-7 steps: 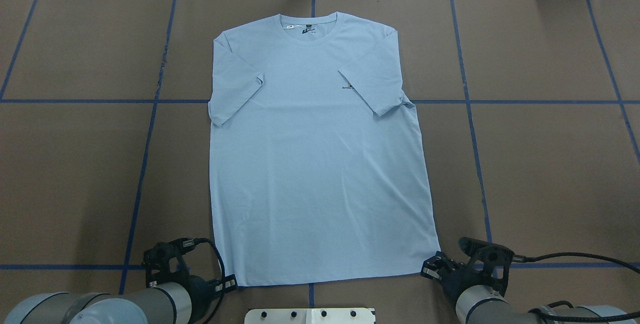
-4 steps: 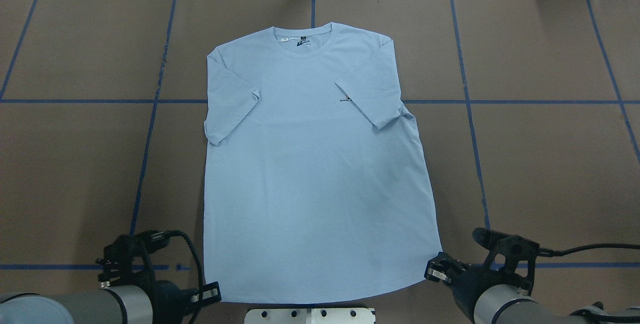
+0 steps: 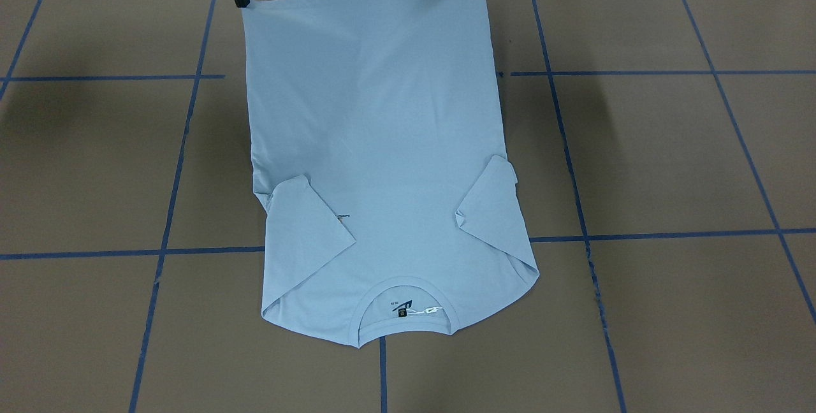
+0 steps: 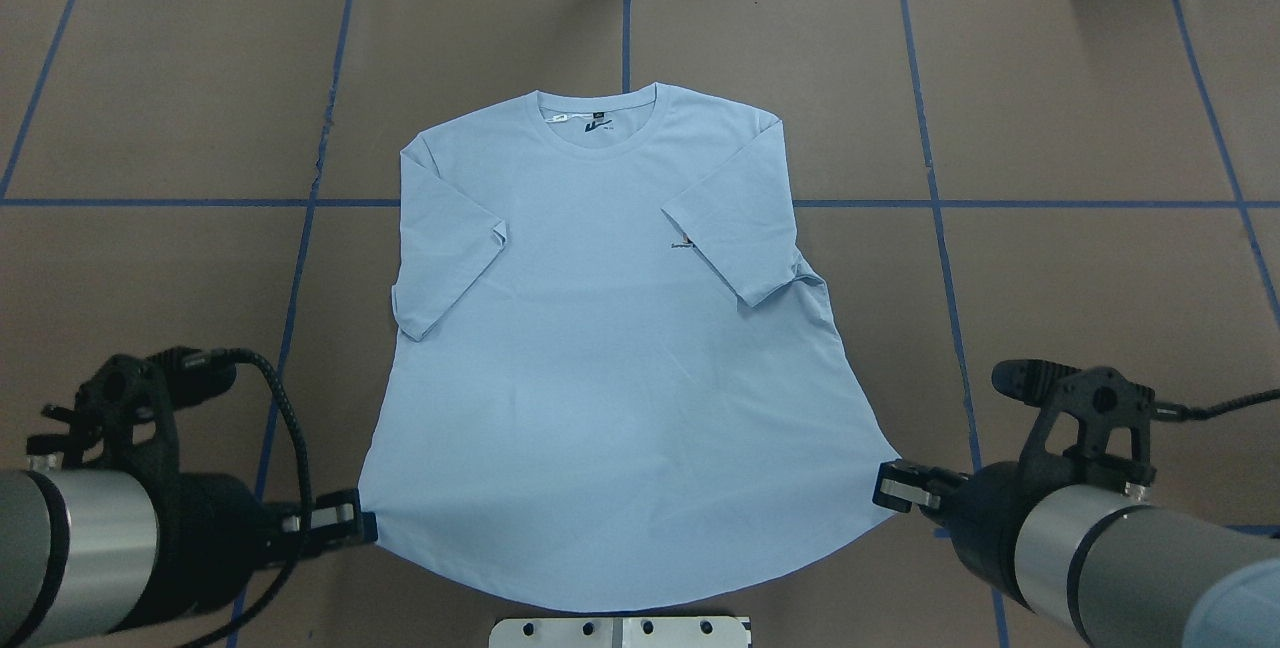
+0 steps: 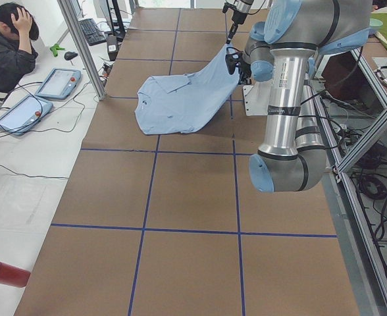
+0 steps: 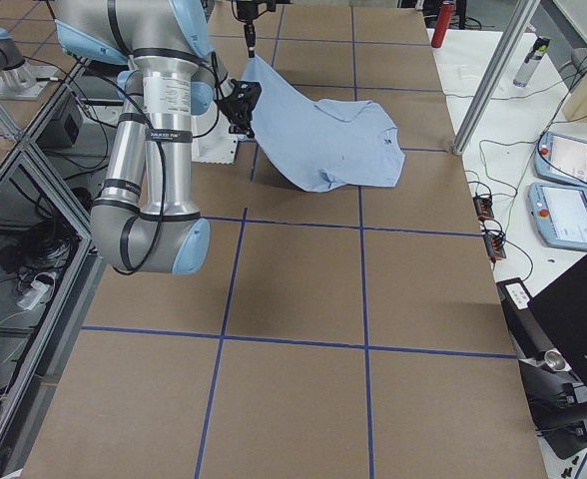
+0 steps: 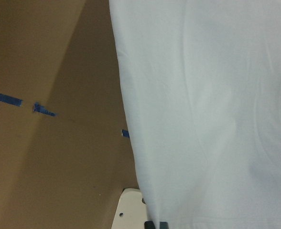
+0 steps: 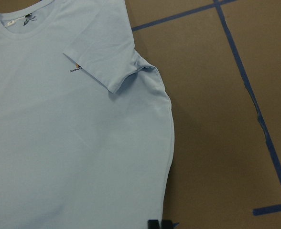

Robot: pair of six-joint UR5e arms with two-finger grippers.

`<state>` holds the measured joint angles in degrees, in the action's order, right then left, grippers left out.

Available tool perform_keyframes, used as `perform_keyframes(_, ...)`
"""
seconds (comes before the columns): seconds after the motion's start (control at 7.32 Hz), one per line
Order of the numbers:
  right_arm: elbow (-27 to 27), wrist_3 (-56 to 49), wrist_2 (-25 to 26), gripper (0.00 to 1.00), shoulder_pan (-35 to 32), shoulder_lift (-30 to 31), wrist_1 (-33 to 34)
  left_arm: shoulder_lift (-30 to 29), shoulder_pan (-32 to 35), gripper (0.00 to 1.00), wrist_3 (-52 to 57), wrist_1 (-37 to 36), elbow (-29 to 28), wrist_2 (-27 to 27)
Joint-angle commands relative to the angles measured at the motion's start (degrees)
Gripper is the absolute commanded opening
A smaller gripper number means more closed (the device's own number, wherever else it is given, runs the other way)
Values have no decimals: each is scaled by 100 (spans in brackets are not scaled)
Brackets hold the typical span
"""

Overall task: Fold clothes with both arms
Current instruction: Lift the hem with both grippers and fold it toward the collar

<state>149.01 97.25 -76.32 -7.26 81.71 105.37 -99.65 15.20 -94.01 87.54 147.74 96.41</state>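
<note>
Left pincer (image 4: 352, 526): clamped on a bottom corner of the T-shirt (image 4: 600, 378).
Right pincer (image 4: 893, 484): clamped on the other corner.
Risk: uneven pulling could slip a corner free.

Shirt (image 4: 610, 348): light blue, front up, sleeves folded inward over chest | collar end flat on surface (image 4: 1100, 78), hem end raised, cloth sloping down toward collar | left arm (image 4: 90, 548): left fingers (image 4: 362, 526) clamp one hem corner | right arm (image 4: 1090, 538): right fingers (image 4: 898, 488) clamp the other | hem sags in a curve between them
</note>
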Motion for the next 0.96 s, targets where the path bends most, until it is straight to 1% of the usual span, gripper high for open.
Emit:
perform_keyframes(0.0,-624,-931,-514,0,-1062,-1380,711,-430,1207,0,1388,-341,-271,482)
perform_keyframes(0.27,-1546,-1959,-1399,0,-2370,-1910,608,-991,2149,0,2051,-386,-1182,606)
perform_keyframes(0.41,-2133,-2269,-1603,0,-2881,-2175,451,-1238,2440,0,2245,-369,-1700,598)
perform_keyframes(0.55,-2870,-2411,-1692,0,-3226,-2290,-212,-1423,2644,0,2456,-334,-2131,589)
perform_keyframes(0.68,-3791,-2491,-1806,0,-3473,-2439,-1036,-1617,2785,0,2597,-299,-2579,581)
perform_keyframes(0.82,-4653,-2501,-1816,0,-3614,-2780,-1540,-1801,2873,0,2659,-116,-3054,554)
